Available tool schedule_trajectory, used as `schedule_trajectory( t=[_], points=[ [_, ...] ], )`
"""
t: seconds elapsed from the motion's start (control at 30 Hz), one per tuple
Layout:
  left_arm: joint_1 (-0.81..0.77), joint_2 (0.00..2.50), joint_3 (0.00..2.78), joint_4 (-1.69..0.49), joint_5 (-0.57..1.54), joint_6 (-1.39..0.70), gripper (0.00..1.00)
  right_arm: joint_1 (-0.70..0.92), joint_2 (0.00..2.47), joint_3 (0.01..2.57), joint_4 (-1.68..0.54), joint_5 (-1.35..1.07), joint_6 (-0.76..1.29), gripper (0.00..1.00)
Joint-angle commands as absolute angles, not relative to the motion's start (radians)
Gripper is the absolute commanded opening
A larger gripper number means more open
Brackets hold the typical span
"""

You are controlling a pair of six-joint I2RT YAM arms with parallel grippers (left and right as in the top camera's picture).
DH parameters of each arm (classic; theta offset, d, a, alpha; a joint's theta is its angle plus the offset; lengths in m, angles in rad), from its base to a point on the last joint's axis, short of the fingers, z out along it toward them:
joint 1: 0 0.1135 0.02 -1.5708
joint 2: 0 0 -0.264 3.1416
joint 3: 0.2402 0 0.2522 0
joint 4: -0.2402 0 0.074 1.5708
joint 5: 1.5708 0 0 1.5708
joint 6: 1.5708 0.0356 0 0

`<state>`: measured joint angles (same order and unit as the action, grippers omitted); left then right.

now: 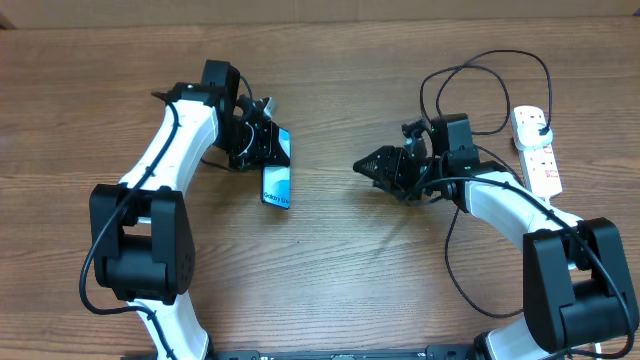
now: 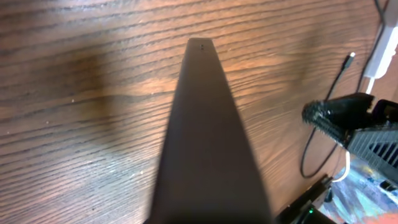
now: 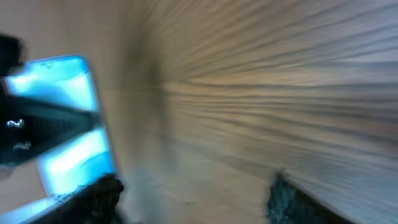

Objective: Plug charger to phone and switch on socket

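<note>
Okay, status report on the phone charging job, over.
Left gripper holding phone off the table. Right gripper open, empty, pointing at phone. Charger tip loose, not in phone. Nothing in the way.

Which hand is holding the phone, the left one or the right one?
The left hand: it clamps the phone, while the right hand sits apart from it.

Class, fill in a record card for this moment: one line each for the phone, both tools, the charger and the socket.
phone: screen lit, gripped near its middle
left tool: shut on the phone
right tool: open, nothing seen in it, pointing at the phone, apart from it
charger: cable looped on the table, not plugged into the phone
socket: far right; switch state too small to tell
</note>
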<state>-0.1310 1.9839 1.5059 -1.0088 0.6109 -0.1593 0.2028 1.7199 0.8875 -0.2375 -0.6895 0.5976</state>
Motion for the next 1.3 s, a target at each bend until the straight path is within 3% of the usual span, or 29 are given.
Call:
schedule_trajectory(
  t=[0.0,0.03,0.83,0.87,0.93,0.97,1.03,1.07,1.1,1.27],
  points=[
    [-0.142,1.942,1.470,-0.994,0.617,-0.180,0.04,0.202,1.725,0.886,-0.271,-0.493,0.567,0.96],
    [-0.146,1.942,1.456,-0.979,0.617,-0.180,0.04,0.202,1.725,0.886,-0.276,-0.478,0.567,1.00],
    [-0.220,1.942,1.093,-0.478,0.620,-0.295,0.04,0.202,1.725,0.886,-0.274,-0.474,0.567,0.99],
    [-0.222,1.942,1.079,-0.456,0.620,-0.301,0.04,0.202,1.725,0.886,-0.276,-0.470,0.567,0.90],
    [-0.224,1.942,1.055,-0.426,0.621,-0.316,0.04,0.202,1.725,0.886,-0.276,-0.471,0.567,0.61],
    [-0.224,1.942,1.050,-0.421,0.621,-0.315,0.04,0.202,1.725,0.886,-0.276,-0.471,0.567,0.53],
    [-0.224,1.942,1.049,-0.421,0.621,-0.315,0.04,0.202,1.724,0.889,-0.278,-0.471,0.567,0.20],
    [-0.224,1.942,1.049,-0.421,0.621,-0.315,0.04,0.201,1.724,0.901,-0.296,-0.471,0.567,0.10],
    [-0.224,1.942,1.049,-0.421,0.620,-0.314,0.04,0.200,1.724,0.918,-0.323,-0.471,0.567,0.04],
    [-0.224,1.942,1.049,-0.415,0.617,-0.310,0.04,0.199,1.724,1.083,-0.575,-0.354,0.567,0.04]
  ],
)
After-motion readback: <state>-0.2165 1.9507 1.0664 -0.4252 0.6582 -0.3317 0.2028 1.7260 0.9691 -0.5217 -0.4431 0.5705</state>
